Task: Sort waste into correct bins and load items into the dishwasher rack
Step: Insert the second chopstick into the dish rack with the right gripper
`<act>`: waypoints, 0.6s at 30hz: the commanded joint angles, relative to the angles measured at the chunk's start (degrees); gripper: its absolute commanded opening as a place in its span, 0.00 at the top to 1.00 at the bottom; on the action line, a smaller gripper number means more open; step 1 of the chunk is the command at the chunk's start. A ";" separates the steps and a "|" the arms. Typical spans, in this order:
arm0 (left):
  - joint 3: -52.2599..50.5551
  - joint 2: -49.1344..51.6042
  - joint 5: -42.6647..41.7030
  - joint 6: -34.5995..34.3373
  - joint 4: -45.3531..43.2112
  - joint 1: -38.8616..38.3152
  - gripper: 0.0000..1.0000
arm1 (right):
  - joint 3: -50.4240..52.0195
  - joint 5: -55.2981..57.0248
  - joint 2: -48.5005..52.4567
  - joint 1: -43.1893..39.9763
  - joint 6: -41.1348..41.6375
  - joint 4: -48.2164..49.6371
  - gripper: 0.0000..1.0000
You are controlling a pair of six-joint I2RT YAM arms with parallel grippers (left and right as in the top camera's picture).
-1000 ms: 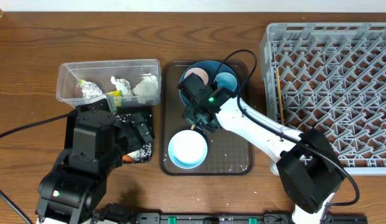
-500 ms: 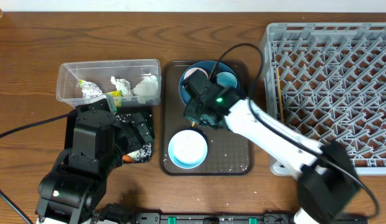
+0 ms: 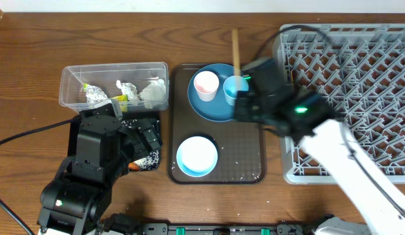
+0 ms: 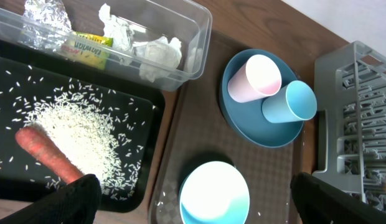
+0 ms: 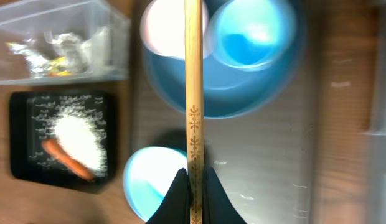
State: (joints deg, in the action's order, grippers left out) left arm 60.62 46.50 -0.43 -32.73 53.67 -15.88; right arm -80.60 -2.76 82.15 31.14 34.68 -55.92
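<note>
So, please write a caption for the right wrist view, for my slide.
Right gripper pinches a wooden chopstick above the blue plate.

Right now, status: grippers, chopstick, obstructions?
Right gripper shut on chopstick, held above the plate. Left gripper open, empty. Nothing seen between chopstick and rack.

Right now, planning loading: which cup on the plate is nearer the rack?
The light blue cup; the pinkish-white cup sits beyond it, toward the clear tub.
</note>
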 commanded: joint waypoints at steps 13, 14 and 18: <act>1.01 -0.15 0.94 0.61 0.07 0.22 0.00 | 0.07 7.72 -2.03 -22.80 -26.67 -9.05 0.99; 1.01 -0.15 0.94 0.61 0.04 0.22 0.00 | 0.07 7.74 -1.90 -23.17 -26.67 -9.05 0.99; 1.01 -0.15 0.94 0.61 0.07 0.22 0.00 | 0.07 7.96 -0.37 -23.69 -26.67 -9.03 0.99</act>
State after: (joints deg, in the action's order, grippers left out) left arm 60.62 46.50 -0.43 -32.73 53.67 -15.88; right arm -80.60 3.92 80.34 7.77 9.76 -64.90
